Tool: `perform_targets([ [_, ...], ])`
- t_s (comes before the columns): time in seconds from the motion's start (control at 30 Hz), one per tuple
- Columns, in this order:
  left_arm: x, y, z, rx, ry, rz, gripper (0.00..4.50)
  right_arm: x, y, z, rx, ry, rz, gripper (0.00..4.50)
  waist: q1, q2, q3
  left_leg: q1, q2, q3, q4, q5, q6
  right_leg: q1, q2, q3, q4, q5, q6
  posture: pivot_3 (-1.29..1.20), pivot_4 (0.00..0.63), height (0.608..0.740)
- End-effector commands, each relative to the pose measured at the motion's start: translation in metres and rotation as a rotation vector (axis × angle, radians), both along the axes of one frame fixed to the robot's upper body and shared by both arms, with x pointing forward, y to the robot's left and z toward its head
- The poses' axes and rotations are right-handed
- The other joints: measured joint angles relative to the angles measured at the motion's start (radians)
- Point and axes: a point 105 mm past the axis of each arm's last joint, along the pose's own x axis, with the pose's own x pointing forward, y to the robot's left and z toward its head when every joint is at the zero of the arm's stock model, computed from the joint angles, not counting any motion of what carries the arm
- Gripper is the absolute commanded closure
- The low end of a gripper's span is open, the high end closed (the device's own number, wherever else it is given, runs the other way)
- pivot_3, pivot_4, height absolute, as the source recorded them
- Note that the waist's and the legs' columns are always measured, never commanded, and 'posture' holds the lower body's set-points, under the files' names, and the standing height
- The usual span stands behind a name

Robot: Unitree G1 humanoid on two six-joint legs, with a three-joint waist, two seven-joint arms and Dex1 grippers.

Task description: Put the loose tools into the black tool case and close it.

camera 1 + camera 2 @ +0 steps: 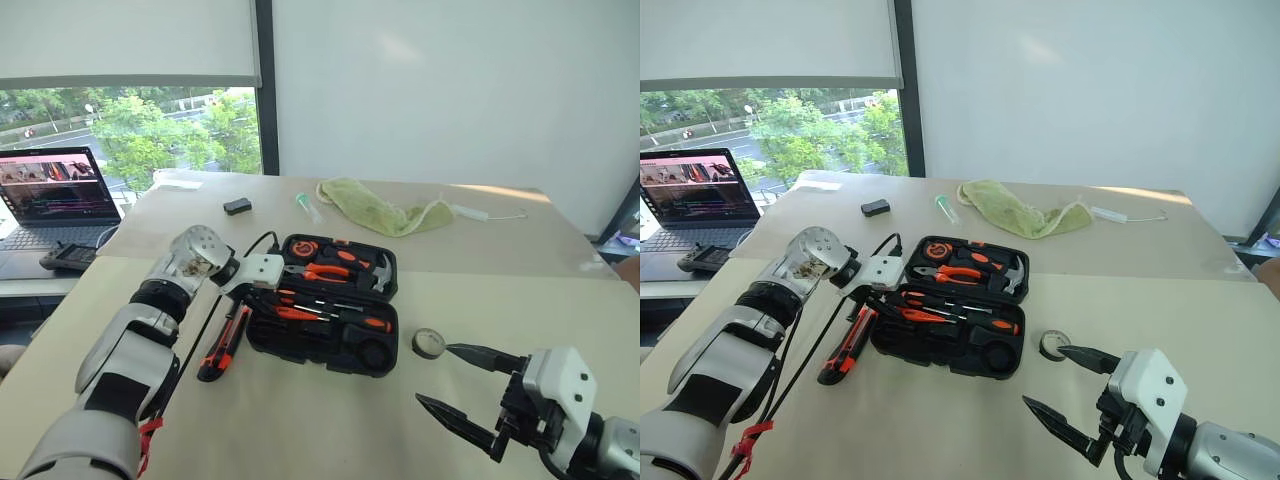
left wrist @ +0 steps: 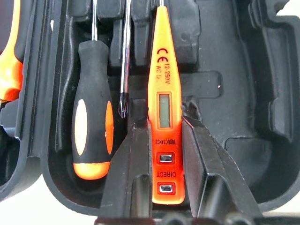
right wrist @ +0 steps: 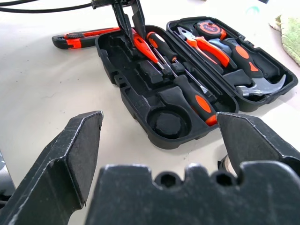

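The black tool case (image 1: 318, 358) lies open in the middle of the table. My left gripper (image 1: 264, 298) reaches down into its left end, shut on the slim orange voltage tester (image 2: 164, 89), which lies along a moulded slot. A black-and-orange screwdriver (image 2: 91, 136) rests in the slot beside it, and a second one (image 1: 366, 323) lies further right. The black-orange utility knife (image 1: 224, 346) sits on the table just left of the case. The small black tape roll (image 1: 429, 343) lies to the right of the case. Just in front of the roll, my right gripper (image 1: 432, 374) hangs open and empty.
The case's lid half (image 1: 385, 288) holds orange pliers (image 1: 325, 271), a hammer and a tape measure. A green cloth (image 1: 380, 210), a small black box (image 1: 237, 206) and a syringe lie on the far table. A laptop (image 1: 55, 195) stands at the left.
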Motion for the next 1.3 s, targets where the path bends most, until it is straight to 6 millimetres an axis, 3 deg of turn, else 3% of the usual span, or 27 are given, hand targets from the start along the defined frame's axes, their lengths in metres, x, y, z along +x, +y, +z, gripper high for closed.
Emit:
perform_targets([
  [0.03, 0.003, 0.005, 0.001, 0.047, -0.024, 0.005, 4.07, -0.002, 0.004, 0.010, 0.000, -0.055, 0.022, 0.00, 0.000, 0.000, 0.000, 0.000, 0.000, 0.000, 0.000, 0.000, 0.000, 0.000, 0.000, 0.000, 0.000, 0.000, 0.000, 0.00, 0.150, 0.740],
  [0.27, 0.003, 0.003, -0.001, 0.047, -0.001, 0.011, 4.07, -0.001, 0.005, 0.009, -0.002, -0.057, 0.026, 0.00, 0.000, 0.000, 0.000, 0.002, 0.000, 0.000, 0.000, 0.000, 0.000, 0.001, 0.000, 0.000, 0.001, 0.000, 0.000, 0.00, 0.150, 0.740],
  [0.33, 0.004, 0.000, 0.002, 0.025, -0.007, 0.018, 3.07, -0.001, 0.005, 0.009, -0.003, -0.056, 0.027, 0.00, 0.000, 0.000, 0.000, 0.002, 0.000, 0.000, 0.000, 0.000, 0.000, 0.001, 0.000, 0.000, 0.001, 0.000, 0.000, 0.00, 0.150, 0.740],
  [0.43, 0.006, -0.001, 0.014, -0.019, -0.020, 0.030, 2.21, -0.002, 0.004, 0.009, -0.004, -0.055, 0.025, 0.00, 0.000, 0.000, 0.000, 0.001, 0.000, 0.000, 0.000, 0.000, 0.000, 0.001, 0.000, 0.000, 0.001, 0.000, 0.000, 0.00, 0.150, 0.740],
  [0.67, -0.002, -0.006, 0.056, -0.270, 0.024, 0.079, 2.21, -0.001, 0.004, 0.007, -0.001, -0.052, 0.024, 0.00, 0.000, 0.000, 0.000, -0.001, 0.000, 0.000, 0.001, 0.000, 0.000, -0.001, 0.000, 0.000, 0.001, 0.000, 0.000, 0.00, 0.150, 0.740],
  [0.77, -0.006, -0.008, 0.067, -0.400, 0.090, 0.135, 2.83, 0.000, 0.005, 0.007, 0.001, -0.054, 0.027, 0.00, 0.000, 0.000, 0.000, 0.000, 0.000, 0.000, 0.001, 0.000, 0.000, 0.000, 0.000, 0.000, 0.001, 0.000, 0.000, 0.00, 0.150, 0.740],
  [0.83, -0.009, -0.013, 0.072, -0.508, 0.133, 0.193, 3.65, 0.000, 0.005, 0.007, 0.001, -0.054, 0.030, 0.00, 0.000, 0.000, 0.000, 0.000, 0.000, 0.000, 0.001, 0.000, 0.000, 0.000, 0.000, 0.000, 0.001, 0.000, 0.000, 0.00, 0.150, 0.740],
  [0.93, -0.010, -0.023, 0.068, -0.642, 0.157, 0.295, 4.44, 0.002, 0.006, 0.007, 0.004, -0.056, 0.032, 0.00, 0.001, 0.000, 0.000, 0.000, 0.000, 0.000, 0.001, 0.000, 0.000, 0.001, 0.000, 0.000, 0.002, 0.000, 0.000, 0.00, 0.150, 0.740],
  [1.13, -0.015, -0.027, 0.030, -0.827, 0.104, 0.578, 4.44, 0.000, 0.009, 0.006, 0.015, -0.056, 0.032, 0.00, 0.001, 0.000, 0.000, 0.002, 0.000, -0.001, 0.001, 0.001, -0.001, 0.001, -0.002, 0.003, 0.002, 0.000, 0.000, 0.00, 0.150, 0.740],
  [1.3, -0.021, -0.025, -0.008, -0.784, 0.034, 0.706, 4.44, 0.000, 0.009, 0.006, 0.014, -0.053, 0.030, 0.00, 0.002, 0.000, 0.000, 0.003, 0.000, -0.001, 0.001, 0.002, -0.003, 0.001, -0.002, 0.003, 0.005, 0.000, 0.000, 0.00, 0.150, 0.740],
])
